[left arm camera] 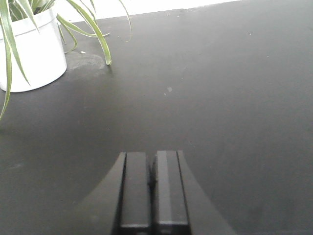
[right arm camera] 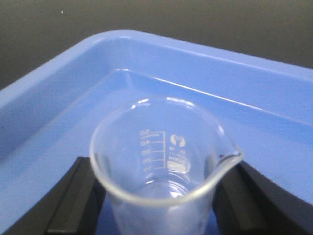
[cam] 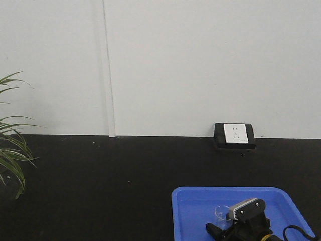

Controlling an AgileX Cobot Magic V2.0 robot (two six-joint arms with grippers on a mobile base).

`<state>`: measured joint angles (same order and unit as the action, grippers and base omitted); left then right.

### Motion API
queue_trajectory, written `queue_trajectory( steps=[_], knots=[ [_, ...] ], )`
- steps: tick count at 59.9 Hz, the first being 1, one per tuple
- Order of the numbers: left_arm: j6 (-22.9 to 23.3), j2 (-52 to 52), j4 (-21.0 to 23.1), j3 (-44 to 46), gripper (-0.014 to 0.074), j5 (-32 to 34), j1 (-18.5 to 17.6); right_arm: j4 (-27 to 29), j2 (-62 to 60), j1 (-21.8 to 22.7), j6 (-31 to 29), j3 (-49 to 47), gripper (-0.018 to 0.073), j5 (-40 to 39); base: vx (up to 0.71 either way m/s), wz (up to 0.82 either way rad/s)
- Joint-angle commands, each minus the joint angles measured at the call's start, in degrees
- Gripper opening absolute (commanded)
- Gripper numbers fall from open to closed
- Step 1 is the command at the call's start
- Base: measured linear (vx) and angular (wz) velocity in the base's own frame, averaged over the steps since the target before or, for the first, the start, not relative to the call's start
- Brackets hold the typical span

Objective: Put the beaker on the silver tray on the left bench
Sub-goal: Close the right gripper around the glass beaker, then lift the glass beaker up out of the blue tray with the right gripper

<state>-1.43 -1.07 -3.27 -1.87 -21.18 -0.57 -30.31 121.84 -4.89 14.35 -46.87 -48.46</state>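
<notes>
The small clear glass beaker (right arm camera: 161, 156) stands upright and empty in the bright blue plastic tray (right arm camera: 58, 98), pour spout to the right, printed marks on its far wall. My right gripper (right arm camera: 164, 165) has a black finger pressed against each side of it, shut on the beaker. In the front view the beaker (cam: 220, 212) shows faintly in the blue tray (cam: 190, 201), just ahead of my right wrist. My left gripper (left arm camera: 151, 156) is shut on nothing, well above bare black benchtop. The silver tray and the left bench are out of view.
The blue tray sits at the near right of a black bench (cam: 125, 170) with a wall socket (cam: 234, 134) at the back. A potted plant in a white pot (left arm camera: 29, 54) stands at the bench's left, its leaves (cam: 10, 150) drooping over the top.
</notes>
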Motion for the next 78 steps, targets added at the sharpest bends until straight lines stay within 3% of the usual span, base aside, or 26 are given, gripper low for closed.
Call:
queue_trajectory(
  steps=[1,15,28,36,42,48,57,63,70,78],
  knots=[
    [0.1,-0.4,0.2,-1.2,0.0001,4.4,-0.3,0.7,-1.1,-0.3,-0.2,-3.1,0.0498,-3.7,0.00,0.00],
    [0.1,-0.4,0.2,-1.2,0.0001,4.4,-0.3,0.5,-0.1,-0.3,-0.2,-5.9,0.0447,-3.1,0.00,0.00],
    [0.1,-0.4,0.2,-1.2,0.0001,4.4,-0.3,-0.6,-0.4,-0.3,1.0,-5.8,0.0219,-2.7,0.00,0.00],
    [0.1,-0.4,0.2,-1.2,0.0001,4.4,-0.3,-7.2,-3.3,-0.3,3.9,-5.8,0.0025,-2.0,0.00,0.00],
    [0.1,-0.4,0.2,-1.2,0.0001,4.4,-0.3,-15.0,-6.9,-0.3,5.3,-5.8,-0.0017,-1.1,0.00,0.00],
    [0.1,-0.4,0.2,-1.2,0.0001,4.4,-0.3,-22.5,-11.5,-0.3,12.0,-5.8,-0.0015,1.1,0.00,0.00],
    [0.1,-0.4,0.2,-1.2,0.0001,4.4,-0.3,-33.0,-19.3,-0.3,28.2,-5.8,-0.0015,2.8,0.00,0.00],
    [0.1,-0.4,0.2,-1.2,0.0001,4.4,-0.3,-38.7,-25.2,-0.3,35.7,-5.8,-0.0015,3.0,0.00,0.00],
    [0.1,-0.4,0.2,-1.2,0.0001,4.4,-0.3,-40.2,-31.1,-2.1,42.0,-5.8,-0.0015,5.8,0.00,0.00],
    [0.1,-0.4,0.2,-1.2,0.0001,4.4,-0.3,-40.2,-38.3,-9.7,44.8,-5.8,-0.0015,15.2,0.00,0.00]
  ],
)
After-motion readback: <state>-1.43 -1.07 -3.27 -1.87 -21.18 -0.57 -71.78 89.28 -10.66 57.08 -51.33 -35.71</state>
